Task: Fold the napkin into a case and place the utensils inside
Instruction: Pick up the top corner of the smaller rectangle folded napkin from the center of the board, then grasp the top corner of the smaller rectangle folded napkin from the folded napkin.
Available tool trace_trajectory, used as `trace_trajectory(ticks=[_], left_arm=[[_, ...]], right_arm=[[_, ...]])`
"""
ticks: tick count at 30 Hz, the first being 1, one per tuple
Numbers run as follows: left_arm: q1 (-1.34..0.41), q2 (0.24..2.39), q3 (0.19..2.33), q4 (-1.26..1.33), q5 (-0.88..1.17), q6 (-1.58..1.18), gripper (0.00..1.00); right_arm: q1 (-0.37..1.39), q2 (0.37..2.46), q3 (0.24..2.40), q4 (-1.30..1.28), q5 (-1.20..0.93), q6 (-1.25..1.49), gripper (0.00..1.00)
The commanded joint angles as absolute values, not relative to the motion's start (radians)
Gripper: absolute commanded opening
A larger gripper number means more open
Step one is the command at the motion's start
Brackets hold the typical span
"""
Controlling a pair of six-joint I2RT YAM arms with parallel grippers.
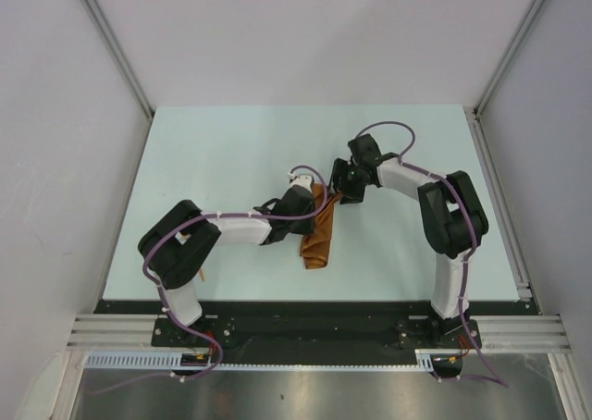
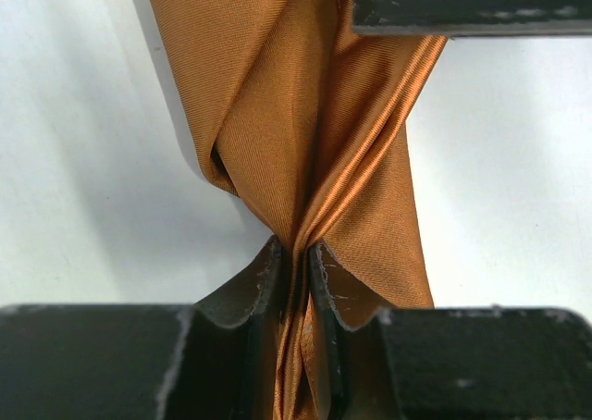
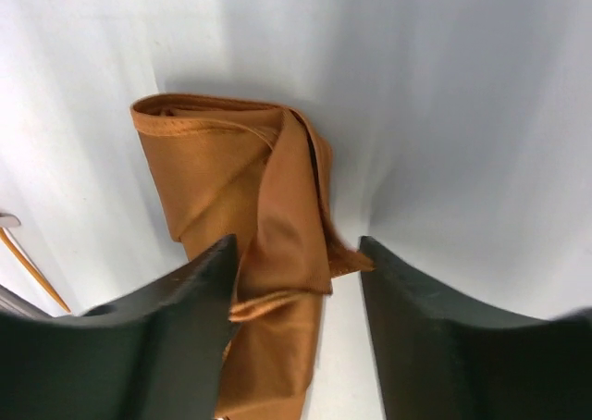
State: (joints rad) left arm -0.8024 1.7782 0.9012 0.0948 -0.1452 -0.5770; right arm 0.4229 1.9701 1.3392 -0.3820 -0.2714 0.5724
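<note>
- Near the middle of the desk (image 1: pixel 231 152), the napkin (image 1: pixel 319 230) lies as a long, twisted, crumpled strip.
- Left fingers (image 2: pixel 264 286) are clamped together on the napkin's bunched folds.
- Right fingers (image 3: pixel 199 286) stand apart at the napkin's far end, one on each side of it.
- A slim orange stick (image 3: pixel 37 273) lies well apart from the napkin, to its left.

A pale mint-white desk (image 1: pixel 231 152) lies inside a booth of plain grey walls (image 1: pixel 55 161) framed by slanting aluminium posts (image 1: pixel 111 41), and along its near edge run a black strip (image 1: pixel 314 306), a ribbed aluminium rail (image 1: pixel 314 330), a white toothed cable duct (image 1: pixel 129 358) and a brushed steel plate (image 1: pixel 314 397).
</note>
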Motion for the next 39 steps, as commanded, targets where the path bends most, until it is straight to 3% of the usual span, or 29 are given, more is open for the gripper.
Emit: trace_trajectory(ticks=[1, 4, 5, 9, 12, 16, 19, 24, 29, 39], left_arm=[[-0.804, 1.736, 0.885, 0.083, -0.114, -0.586, 0.20], [-0.804, 1.735, 0.885, 0.087, -0.112, -0.581, 0.20], [-0.802, 1.733, 0.884, 0.090, -0.109, -0.580, 0.20], [-0.805, 1.726, 0.887, 0.091, -0.101, -0.574, 0.20], [-0.802, 1.714, 0.900, 0.078, -0.081, -0.566, 0.30], [-0.787, 1.681, 0.917, 0.048, -0.034, -0.569, 0.57], [-0.755, 1.645, 0.920, 0.023, -0.008, -0.592, 0.66], [-0.666, 1.591, 0.890, 0.017, -0.009, -0.627, 0.62], [-0.574, 1.634, 0.914, 0.040, 0.044, -0.655, 0.41], [-0.566, 1.799, 1.023, 0.043, 0.074, -0.640, 0.38]], right_arm=[[0.446, 1.997, 1.427, -0.354, -0.288, 0.557, 0.54], [0.469, 2.003, 1.471, -0.356, -0.270, 0.545, 0.43], [0.475, 2.012, 1.486, -0.377, -0.262, 0.540, 0.34], [0.505, 2.061, 1.571, -0.436, -0.252, 0.523, 0.23], [0.517, 2.088, 1.598, -0.457, -0.252, 0.522, 0.15], [0.517, 2.100, 1.609, -0.446, -0.273, 0.525, 0.03], [0.517, 2.115, 1.627, -0.451, -0.285, 0.519, 0.00], [0.515, 2.118, 1.632, -0.460, -0.307, 0.479, 0.00], [0.509, 2.109, 1.618, -0.454, -0.330, 0.445, 0.00], [0.492, 2.105, 1.603, -0.442, -0.442, 0.390, 0.00]])
